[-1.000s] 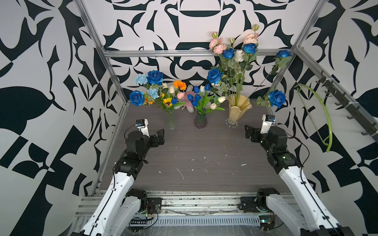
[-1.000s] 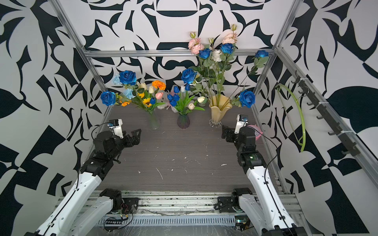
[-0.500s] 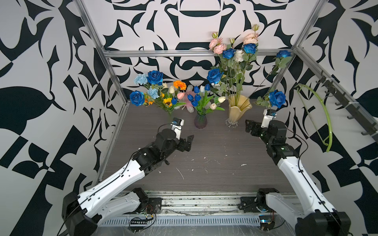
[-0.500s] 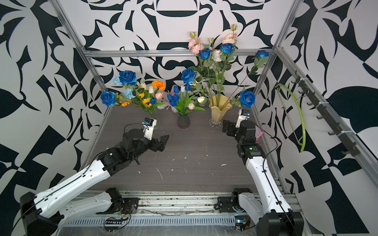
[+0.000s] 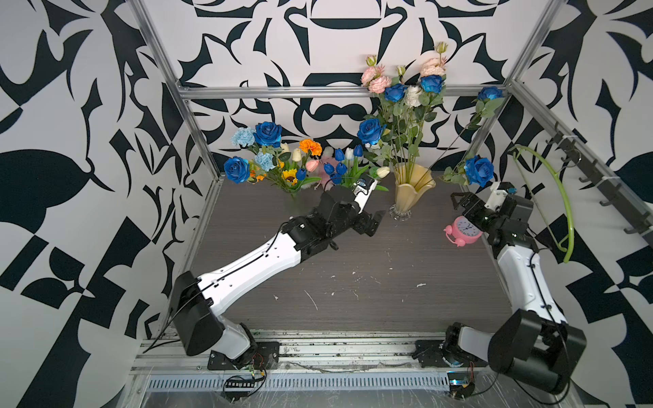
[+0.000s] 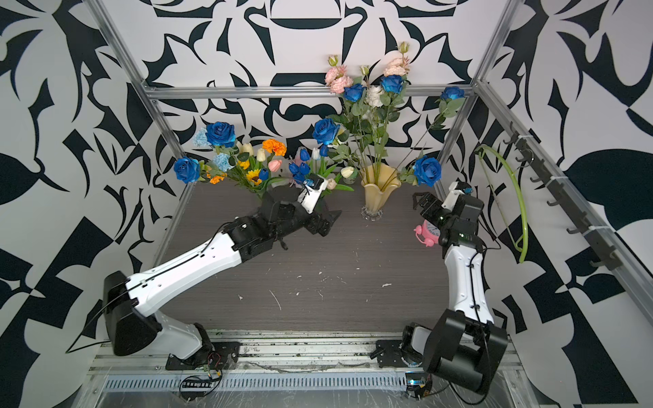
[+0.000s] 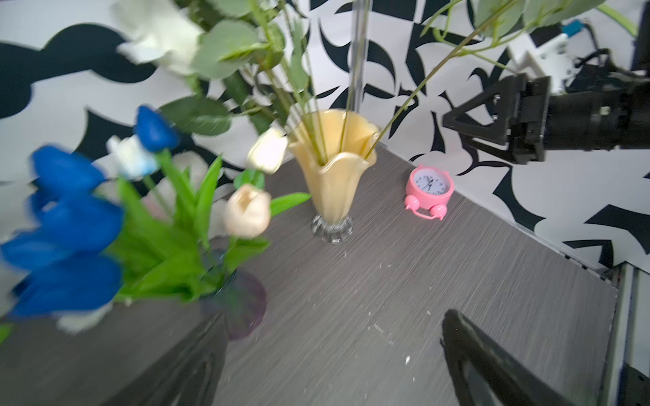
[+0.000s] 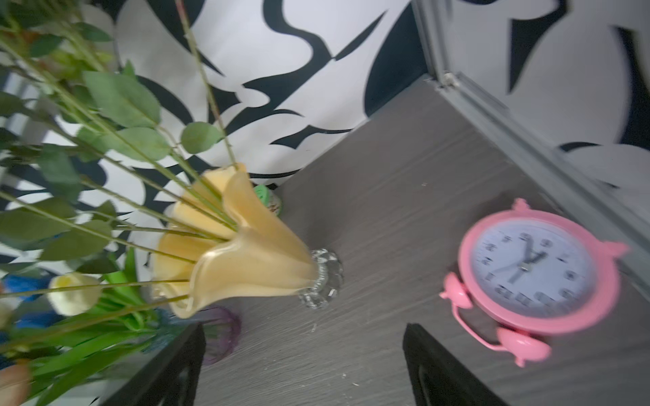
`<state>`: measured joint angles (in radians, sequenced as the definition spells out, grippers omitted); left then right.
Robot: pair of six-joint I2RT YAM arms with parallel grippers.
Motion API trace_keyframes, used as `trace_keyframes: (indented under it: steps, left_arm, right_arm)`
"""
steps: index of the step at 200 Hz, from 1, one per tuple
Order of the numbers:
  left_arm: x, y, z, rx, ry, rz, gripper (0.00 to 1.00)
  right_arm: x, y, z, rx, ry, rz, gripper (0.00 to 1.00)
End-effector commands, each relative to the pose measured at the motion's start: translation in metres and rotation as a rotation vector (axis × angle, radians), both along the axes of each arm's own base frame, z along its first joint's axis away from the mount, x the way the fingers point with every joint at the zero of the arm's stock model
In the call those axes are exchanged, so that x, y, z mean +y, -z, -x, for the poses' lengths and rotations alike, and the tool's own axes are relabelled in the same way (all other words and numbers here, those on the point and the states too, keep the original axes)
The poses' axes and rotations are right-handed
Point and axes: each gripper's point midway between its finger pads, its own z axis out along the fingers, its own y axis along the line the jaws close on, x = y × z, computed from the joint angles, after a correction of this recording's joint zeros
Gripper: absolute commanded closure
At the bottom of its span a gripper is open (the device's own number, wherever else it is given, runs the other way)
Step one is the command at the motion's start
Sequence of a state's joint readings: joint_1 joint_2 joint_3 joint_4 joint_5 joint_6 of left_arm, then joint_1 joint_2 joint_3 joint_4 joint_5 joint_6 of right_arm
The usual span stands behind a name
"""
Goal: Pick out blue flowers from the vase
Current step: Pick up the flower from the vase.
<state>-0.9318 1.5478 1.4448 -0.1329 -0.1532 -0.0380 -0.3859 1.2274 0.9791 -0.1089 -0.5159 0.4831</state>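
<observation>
Deep-blue roses (image 5: pixel 371 131) (image 6: pixel 427 170) stand among pink and white blooms in the yellow vase (image 5: pixel 412 192) (image 7: pixel 334 168) (image 8: pixel 246 260). Dark-blue tulips (image 5: pixel 335 167) (image 7: pixel 70 225) fill a small purple vase (image 7: pixel 242 305). More blue roses (image 5: pixel 268 133) and pale-blue carnations (image 5: pixel 243 136) are in the far-left bunch. My left gripper (image 5: pixel 376 222) (image 7: pixel 334 316) hangs open and empty in front of the purple vase, left of the yellow one. My right gripper (image 5: pixel 459 203) (image 8: pixel 304 328) is open and empty, right of the yellow vase and below a low blue rose (image 5: pixel 479 170).
A pink alarm clock (image 5: pixel 464 229) (image 8: pixel 531 270) lies on the table just under my right wrist. A green curved hanger (image 5: pixel 562 197) hangs from the hook rail (image 5: pixel 600 169) on the right wall. Metal frame posts (image 5: pixel 198 134) stand at the back corners.
My left arm has swung from the left side to the middle, in front of the purple vase. My right gripper has edged back towards the right corner, uncovering the pink clock.
</observation>
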Motion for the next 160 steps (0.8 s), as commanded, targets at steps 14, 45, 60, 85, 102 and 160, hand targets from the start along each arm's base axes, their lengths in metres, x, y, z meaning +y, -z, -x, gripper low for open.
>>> trace_keyframes:
  steps: [14, 45, 60, 85, 102, 160]
  left_arm:
    - [-0.052, -0.017, -0.007, -0.048, 0.145, 0.050, 0.03]
    - [-0.090, -0.021, -0.023, -0.082, 0.181, 0.096, 0.04]
    - [-0.105, -0.023, -0.031, -0.107, 0.190, 0.114, 0.05]
    - [-0.126, -0.024, -0.047, -0.164, 0.197, 0.135, 0.05]
    - [-0.139, -0.023, -0.056, -0.194, 0.200, 0.137, 0.04]
    - [-0.167, -0.017, -0.083, -0.283, 0.177, 0.133, 0.04]
  right_arm:
    - [0.021, -0.044, -0.009, -0.104, -0.153, -0.025, 0.14]
    - [0.027, -0.052, -0.014, -0.118, -0.193, -0.056, 0.15]
    - [0.030, -0.055, -0.017, -0.123, -0.207, -0.067, 0.15]
    - [0.040, -0.060, -0.021, -0.139, -0.236, -0.064, 0.15]
    - [0.054, -0.063, -0.026, -0.138, -0.270, -0.045, 0.15]
    - [0.078, -0.069, -0.032, -0.132, -0.295, 0.035, 0.15]
